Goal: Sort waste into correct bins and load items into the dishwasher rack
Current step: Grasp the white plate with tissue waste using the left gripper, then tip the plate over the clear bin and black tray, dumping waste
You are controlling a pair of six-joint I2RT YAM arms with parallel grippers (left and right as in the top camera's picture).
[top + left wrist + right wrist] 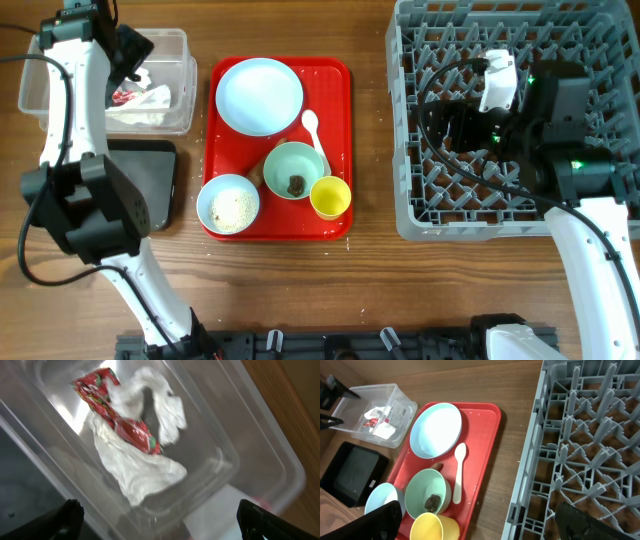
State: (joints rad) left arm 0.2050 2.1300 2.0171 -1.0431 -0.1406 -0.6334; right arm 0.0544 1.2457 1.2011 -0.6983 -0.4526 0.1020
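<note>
- Evidently left tool (159,527) and right tool (487,527) gaped wide, empty.
- Spoon (316,138), at the plate's (259,95) 4 o'clock, seemed light, stiff, slick; mid-handle looked the best pinch.

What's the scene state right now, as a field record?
tub: holds paper and wrapper
black tray: beside tub
red tray: plate, spoon, cup, rice bowl, lump bowl
rack: no dishes seen
left gripper: open, over tub
right gripper: open, over rack
</note>
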